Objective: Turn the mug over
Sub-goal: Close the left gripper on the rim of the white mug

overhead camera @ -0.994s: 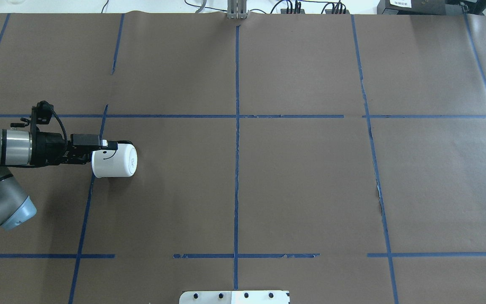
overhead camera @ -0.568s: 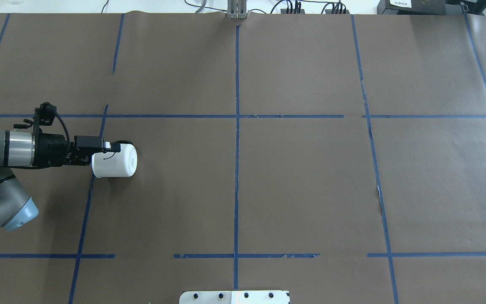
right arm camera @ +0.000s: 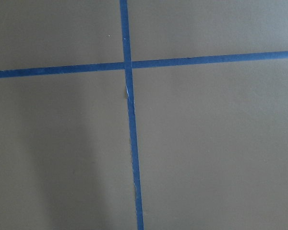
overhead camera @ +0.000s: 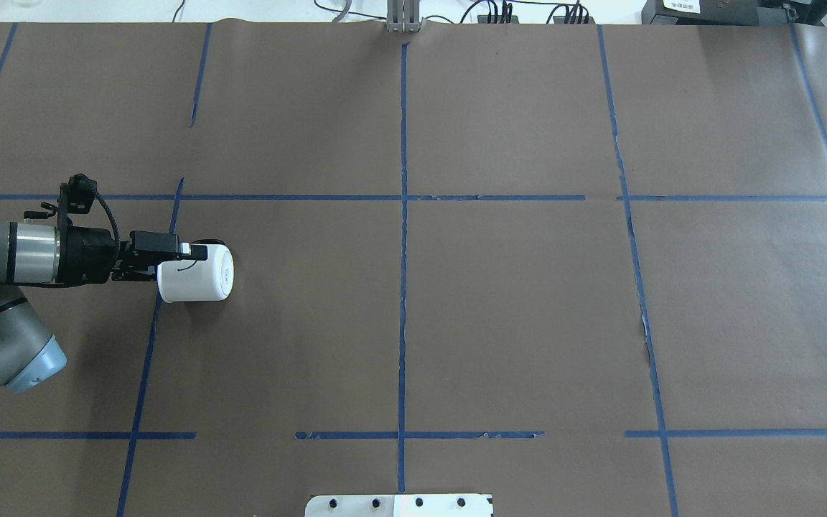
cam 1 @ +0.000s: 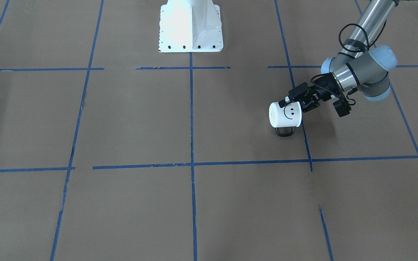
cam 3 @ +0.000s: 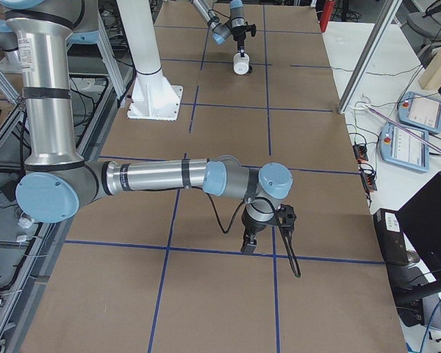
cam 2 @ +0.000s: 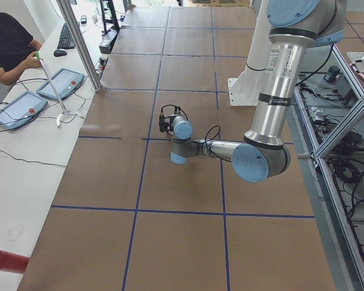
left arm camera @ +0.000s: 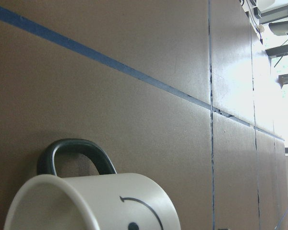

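The white mug (overhead camera: 196,273) with a black smiley face lies tilted on its side at the table's left, its base pointing right and its mouth toward the arm. It shows in the front view (cam 1: 284,114) with its dark handle (cam 1: 285,132) down by the paper, and close up in the left wrist view (left arm camera: 101,203). My left gripper (overhead camera: 181,260) reaches in level from the left and is closing on the mug's rim, one finger lying on the outer wall. My right gripper (cam 3: 249,243) hangs low over a tape crossing far away; I cannot tell whether it is open or shut.
Brown paper with blue tape lines (overhead camera: 403,237) covers the table. The white robot base plate (cam 1: 190,24) stands at the middle of the near edge. An operator (cam 2: 9,45) and control tablets are beyond the table's far side.
My left gripper has shifted slightly to the right and begun to close on the mug's rim. The mug has hardly moved.
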### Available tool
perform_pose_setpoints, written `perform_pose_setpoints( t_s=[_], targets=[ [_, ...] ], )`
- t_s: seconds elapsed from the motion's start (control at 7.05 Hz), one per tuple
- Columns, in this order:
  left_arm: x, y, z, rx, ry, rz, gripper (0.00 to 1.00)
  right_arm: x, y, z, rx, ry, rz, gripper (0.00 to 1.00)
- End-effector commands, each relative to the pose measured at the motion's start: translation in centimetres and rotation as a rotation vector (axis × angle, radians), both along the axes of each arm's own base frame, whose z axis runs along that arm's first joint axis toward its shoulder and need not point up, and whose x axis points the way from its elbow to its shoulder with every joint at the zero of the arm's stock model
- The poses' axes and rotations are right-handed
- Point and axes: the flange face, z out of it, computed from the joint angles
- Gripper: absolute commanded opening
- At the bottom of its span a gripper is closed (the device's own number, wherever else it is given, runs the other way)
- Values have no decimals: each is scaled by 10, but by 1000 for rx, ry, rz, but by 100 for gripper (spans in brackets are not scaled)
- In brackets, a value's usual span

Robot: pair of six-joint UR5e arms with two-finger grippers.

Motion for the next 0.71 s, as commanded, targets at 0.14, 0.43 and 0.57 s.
perform_pose_setpoints(
  t_s=[0.14,0.43,0.57],
  targets=[
    [0,1,-6,0,10,3,68,0,0,0,0,0,0,100],
    [-1,0,-10,3,15,2,60,0,0,0,0,0,0,100],
    [0,2,-10,3,12,23,53,0,0,0,0,0,0,100]
  ],
)
